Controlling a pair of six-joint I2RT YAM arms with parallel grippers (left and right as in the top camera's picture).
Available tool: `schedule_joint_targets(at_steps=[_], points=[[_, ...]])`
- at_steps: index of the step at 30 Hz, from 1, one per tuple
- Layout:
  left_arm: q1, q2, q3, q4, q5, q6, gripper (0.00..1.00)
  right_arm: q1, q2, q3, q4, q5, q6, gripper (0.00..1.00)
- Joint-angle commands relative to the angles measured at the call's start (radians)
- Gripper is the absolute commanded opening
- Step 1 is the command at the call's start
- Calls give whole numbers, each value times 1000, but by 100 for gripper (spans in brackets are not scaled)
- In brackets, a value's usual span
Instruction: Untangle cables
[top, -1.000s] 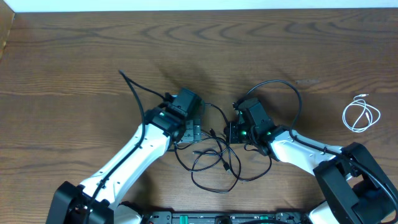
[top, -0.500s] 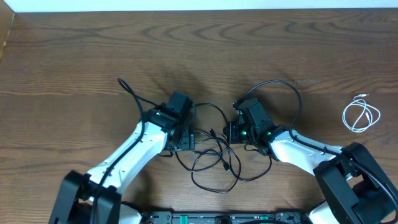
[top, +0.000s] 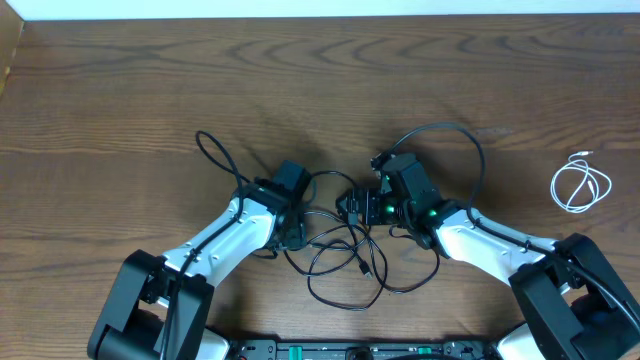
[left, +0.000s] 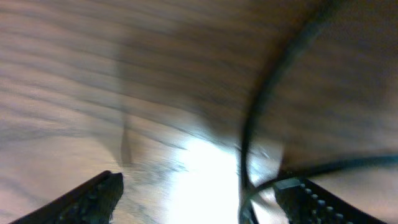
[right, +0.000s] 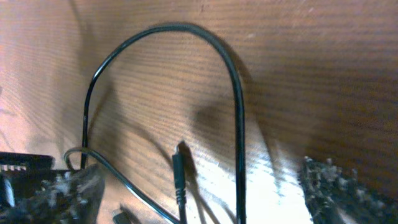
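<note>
Both left fingers (left: 93, 196) and right fingers (right: 339, 186) spread wide — partly cropped, black cables (left: 250, 124) blurred at left.

Black cables (top: 364, 262); white cable (top: 581, 186); brown wood-grain table (top: 100, 90).

Black cables (top: 366, 268) lie tangled on the table (top: 120, 100); white cable (top: 555, 187) coiled well apart.
</note>
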Motion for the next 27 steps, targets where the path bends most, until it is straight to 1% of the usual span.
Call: schedule_joint_targets(at_steps=[1,2,4,5,6,7,8,9,10,11,12,13,15,18,20,24,27], points=[[22,11,-5,5,-141,-111,90,3,19,-22,8,-10,-55,95],[31,10,-4,8,-139,-111,93,3,13,-22,11,-27,-64,93],[50,2,15,-5,-113,-84,93,3,-12,-22,8,-41,-77,92],[57,-5,33,-15,-87,-60,93,3,-29,-22,4,-39,-91,91],[63,-18,60,-29,-44,-28,93,3,-47,-22,-4,-24,-106,87],[64,-31,81,-39,-12,-9,93,3,-63,-22,-17,6,-109,87],[63,-49,107,-48,24,18,93,3,-82,-22,-44,72,-108,87],[62,-66,128,-56,59,43,93,3,-96,-22,-72,132,-100,89],[60,-91,153,-66,101,77,93,3,-112,-22,-123,238,-72,96],[59,-107,164,-72,126,90,93,3,-124,-22,-170,330,-34,97],[58,-130,174,-71,162,110,94,3,-133,-22,-225,427,47,99],[58,-152,175,-66,196,126,96,2,-135,-22,-248,453,109,99],[47,-194,175,-60,293,154,98,2,-135,-22,-254,460,123,99],[16,-198,172,-71,359,196,98,1,-135,-22,-256,462,124,99],[-15,-189,168,-88,360,197,98,0,-135,-22,-257,463,129,99],[-90,-148,146,-105,361,196,98,-26,-135,-22,-290,480,196,99],[-147,-114,130,-106,361,196,98,-49,-135,-22,-305,480,208,99]])
